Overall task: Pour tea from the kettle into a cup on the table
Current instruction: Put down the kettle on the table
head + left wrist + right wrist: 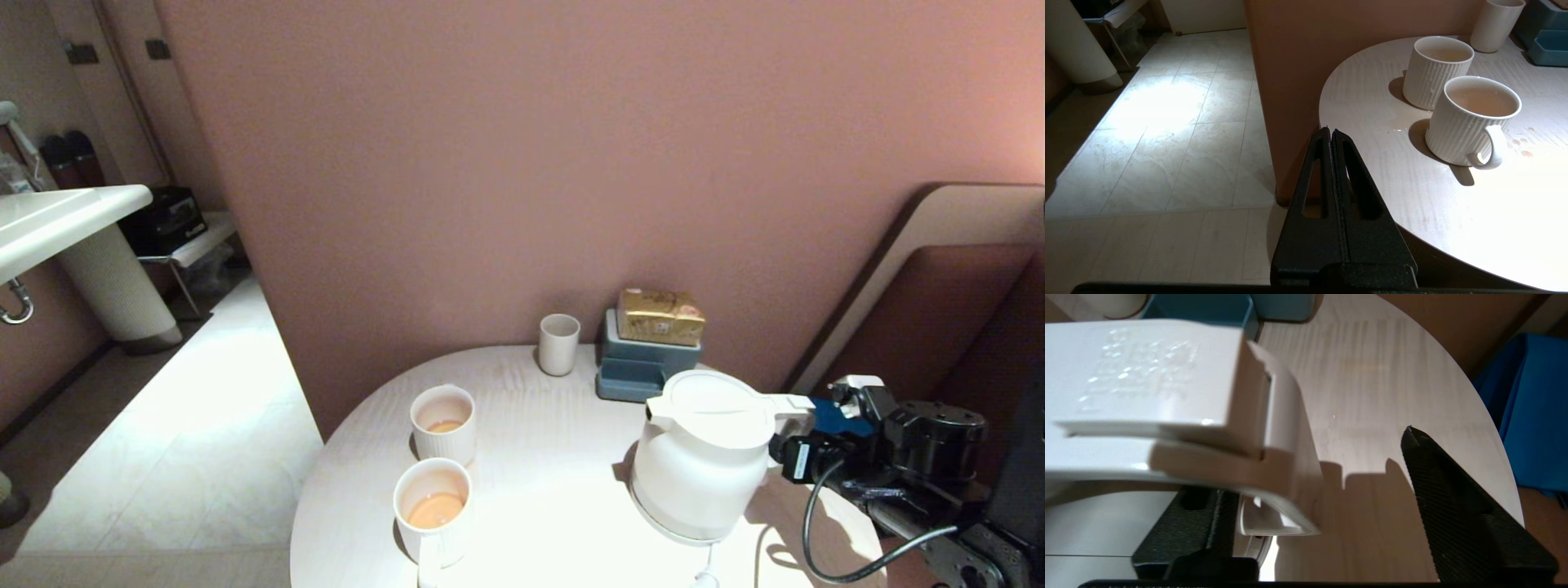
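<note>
while you check stock: kettle point(702, 457), smooth rounded white plastic, upright on its disc base on the pale wood-grain round table point(555, 506) | right gripper point(1327, 498) spread open around its loop handle | left gripper point(1330, 136) pressed closed, off-table | two ribbed white cups point(433, 506) hold tea point(436, 510)

Three cups point(443, 424), one kettle point(702, 457), one blue box point(641, 367), one gold packet point(660, 316).

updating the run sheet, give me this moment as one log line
kettle: upright on table | right gripper: open around handle | left gripper: shut, parked off table edge | two ribbed cups: hold tea
</note>
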Robot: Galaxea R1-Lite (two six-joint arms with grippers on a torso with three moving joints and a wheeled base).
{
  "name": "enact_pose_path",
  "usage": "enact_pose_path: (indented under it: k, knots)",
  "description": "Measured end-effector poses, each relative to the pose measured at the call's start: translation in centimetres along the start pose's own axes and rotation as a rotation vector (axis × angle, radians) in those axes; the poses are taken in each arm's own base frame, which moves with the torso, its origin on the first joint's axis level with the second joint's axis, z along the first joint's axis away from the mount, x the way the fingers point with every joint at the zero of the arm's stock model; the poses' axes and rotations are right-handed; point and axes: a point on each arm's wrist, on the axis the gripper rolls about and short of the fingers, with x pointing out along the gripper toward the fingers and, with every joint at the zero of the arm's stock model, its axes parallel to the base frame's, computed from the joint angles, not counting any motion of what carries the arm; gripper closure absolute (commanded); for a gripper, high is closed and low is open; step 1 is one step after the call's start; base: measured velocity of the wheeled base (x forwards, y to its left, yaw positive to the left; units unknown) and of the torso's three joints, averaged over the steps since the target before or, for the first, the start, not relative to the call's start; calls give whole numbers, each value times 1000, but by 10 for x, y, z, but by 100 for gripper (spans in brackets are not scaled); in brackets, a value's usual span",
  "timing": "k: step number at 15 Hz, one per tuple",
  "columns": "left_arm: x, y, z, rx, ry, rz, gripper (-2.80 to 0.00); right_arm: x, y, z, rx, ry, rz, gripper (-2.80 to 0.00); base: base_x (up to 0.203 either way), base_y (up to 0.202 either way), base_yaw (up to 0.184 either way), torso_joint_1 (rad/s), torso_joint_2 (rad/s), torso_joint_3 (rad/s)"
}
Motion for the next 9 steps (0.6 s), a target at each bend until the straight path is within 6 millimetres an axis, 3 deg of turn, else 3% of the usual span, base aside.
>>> enact_pose_path:
  k: [5, 9]
  knots:
    - [0, 0, 0, 0, 0, 0, 0, -26, 2, -6, 5, 44, 2, -280, 0, 0, 0, 0, 0, 0]
    - [0, 0, 0, 0, 0, 0, 0, -32, 3, -8, 2, 54, 0, -280, 0, 0, 0, 0, 0, 0]
